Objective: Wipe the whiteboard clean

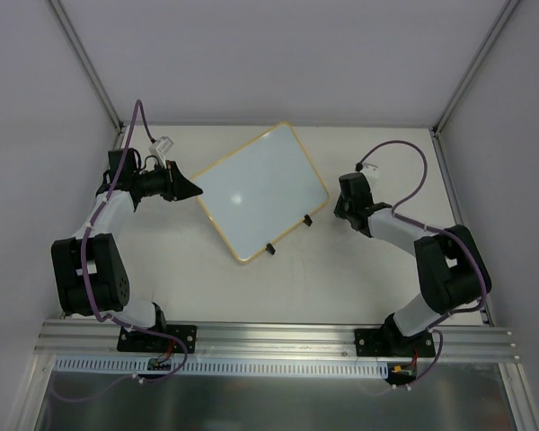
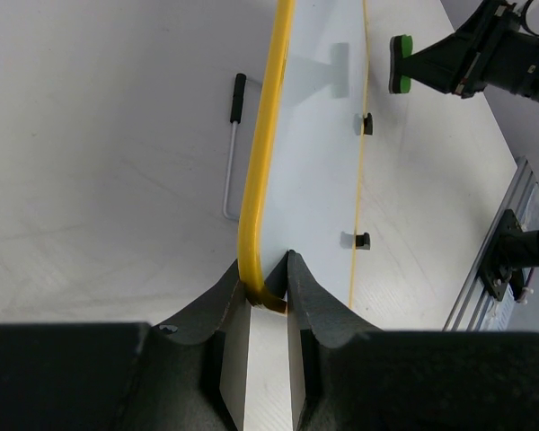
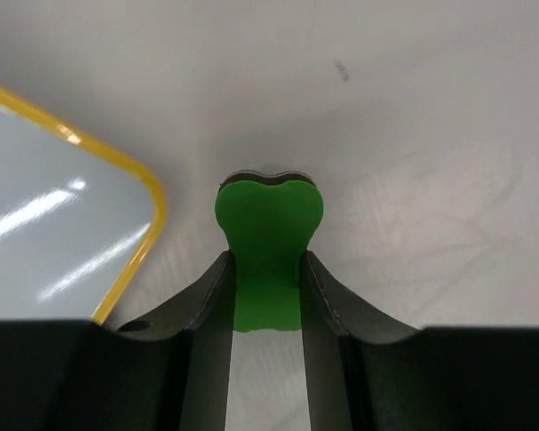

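yellow frame [image 2: 262, 162]: pinched betw left gripper [image 2: 268, 262] jaws
green eraser [image 3: 269, 211]: clamped in right gripper [image 3: 266, 258] jaws, off whiteboard [image 1: 262, 190]
progress: board looks clean, prob done

Bright, even overhead light casts soft shadows and streaks glare across the whiteboard [image 3: 45, 211].

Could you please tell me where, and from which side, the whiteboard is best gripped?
Take the thin yellow frame at the whiteboard's left corner, coming edge-on from the left, as the left end effector does now. The rim is slim enough to pinch, and this leaves the glossy face free for the green eraser held by the right end effector.
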{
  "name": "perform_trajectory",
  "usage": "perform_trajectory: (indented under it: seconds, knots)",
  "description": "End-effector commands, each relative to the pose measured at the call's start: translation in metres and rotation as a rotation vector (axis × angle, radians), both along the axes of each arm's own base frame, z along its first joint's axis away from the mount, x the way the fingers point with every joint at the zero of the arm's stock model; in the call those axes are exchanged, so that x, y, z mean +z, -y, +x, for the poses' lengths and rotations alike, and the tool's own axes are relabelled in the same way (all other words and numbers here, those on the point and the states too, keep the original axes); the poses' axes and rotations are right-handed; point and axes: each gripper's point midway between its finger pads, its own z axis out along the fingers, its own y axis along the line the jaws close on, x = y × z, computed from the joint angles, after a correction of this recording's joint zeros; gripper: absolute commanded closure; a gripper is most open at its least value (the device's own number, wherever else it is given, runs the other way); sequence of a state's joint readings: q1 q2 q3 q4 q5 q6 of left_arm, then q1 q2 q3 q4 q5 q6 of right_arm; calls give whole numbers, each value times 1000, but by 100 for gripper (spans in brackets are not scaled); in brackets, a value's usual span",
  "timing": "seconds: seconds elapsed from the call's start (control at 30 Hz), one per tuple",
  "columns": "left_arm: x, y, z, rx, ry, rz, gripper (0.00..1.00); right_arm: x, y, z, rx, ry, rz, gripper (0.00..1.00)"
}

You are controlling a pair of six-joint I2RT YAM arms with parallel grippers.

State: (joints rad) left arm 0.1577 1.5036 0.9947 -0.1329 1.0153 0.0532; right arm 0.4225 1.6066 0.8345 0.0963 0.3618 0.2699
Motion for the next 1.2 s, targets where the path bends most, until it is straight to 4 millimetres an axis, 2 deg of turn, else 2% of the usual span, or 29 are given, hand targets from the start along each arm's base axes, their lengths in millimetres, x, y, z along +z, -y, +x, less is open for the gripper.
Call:
perform_trajectory:
  seconds: [0.0, 0.1, 0.17, 0.2, 0.27, 0.3, 0.43, 0.5, 0.7, 0.8, 0.9, 0.93, 1.0, 1.03, 1.17]
  knots:
    - [-27, -7, 10, -5, 50, 147, 100, 34, 49, 8, -135, 52, -100, 100]
    - [-27, -8, 11, 2, 49, 153, 100, 35, 83, 9, -226, 14, -155, 100]
    - [-25, -8, 13, 6, 52, 155, 100, 25, 94, 9, -256, -30, -149, 98]
    - [-25, -9, 13, 9, 52, 156, 100, 28, 105, 16, -293, -31, -135, 97]
    - [-23, -10, 16, 20, 48, 156, 100, 18, 111, 18, -310, -72, -126, 95]
    - [-23, -10, 16, 22, 46, 156, 100, 22, 115, 25, -330, -65, -113, 95]
    - [-18, -11, 19, 36, 42, 152, 100, 13, 119, 35, -351, -99, -90, 86]
    - [-17, -11, 20, 39, 45, 154, 100, 2, 121, 34, -361, -139, -89, 85]
    - [-14, -12, 23, 55, 34, 151, 89, -14, 124, 27, -404, -189, -60, 77]
    - [-11, -13, 25, 62, 31, 148, 88, -18, 124, 24, -408, -204, -54, 69]
    - [-10, -13, 26, 65, 29, 147, 87, -17, 127, 21, -421, -205, -56, 55]
    - [-10, -13, 26, 67, 28, 147, 86, -18, 128, 19, -422, -210, -54, 45]
    - [-9, -14, 27, 74, 24, 148, 82, -16, 130, 16, -430, -216, -48, 35]
    - [-9, -14, 28, 79, 25, 150, 80, -15, 131, 14, -432, -216, -51, 25]
    - [-6, -15, 31, 95, 18, 148, 73, -2, 134, 9, -420, -193, -65, 6]
